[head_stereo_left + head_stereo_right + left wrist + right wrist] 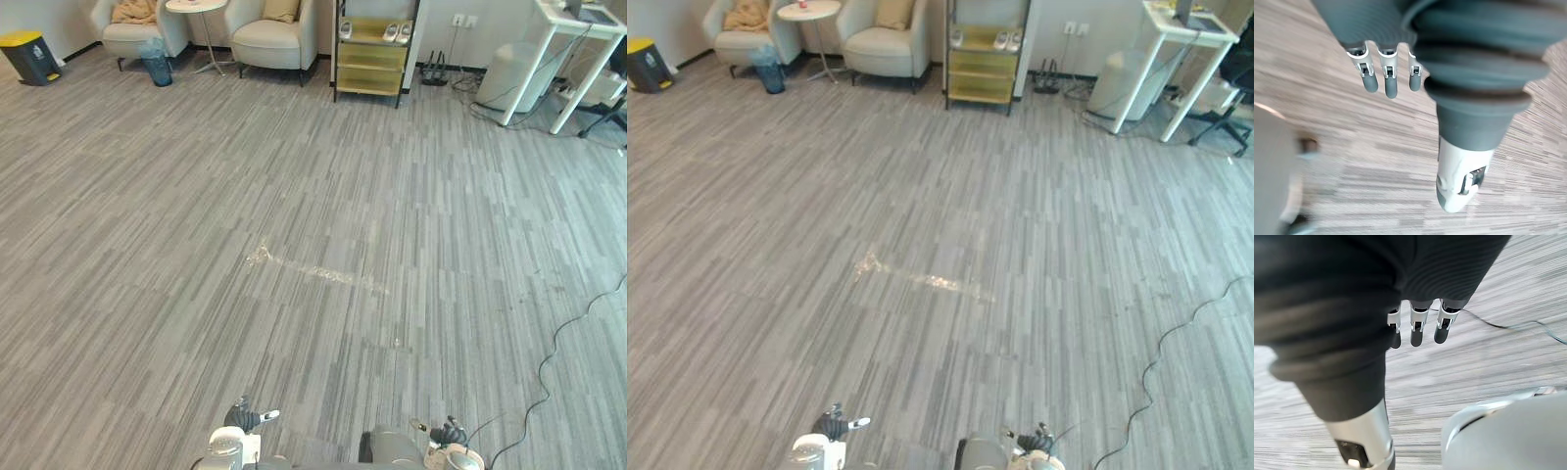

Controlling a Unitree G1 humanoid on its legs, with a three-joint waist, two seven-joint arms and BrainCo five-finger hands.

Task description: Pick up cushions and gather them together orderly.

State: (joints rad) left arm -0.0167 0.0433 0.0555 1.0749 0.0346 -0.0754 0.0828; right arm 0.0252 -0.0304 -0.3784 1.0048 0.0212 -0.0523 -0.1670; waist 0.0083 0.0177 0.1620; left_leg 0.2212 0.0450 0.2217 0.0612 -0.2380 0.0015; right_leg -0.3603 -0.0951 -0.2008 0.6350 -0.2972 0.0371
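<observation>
Both hands hang empty, fingers straight: left hand (1385, 73), right hand (1417, 330). Reaching the armchair cushion (281, 9) at twelve o'clock risks clipping the side table (196, 6).

Left robot hand (1389, 78), silver dark-tipped fingers (1369, 79), dark ribbed cover (1479, 58)

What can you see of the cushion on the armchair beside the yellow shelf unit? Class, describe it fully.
The cushion is plain tan and soft-looking, like fabric. It stands upright on the seat of a cream armchair, leaning on the backrest, at the far side of the room. Its top runs out of view. Nothing but the armchair touches it.
</observation>
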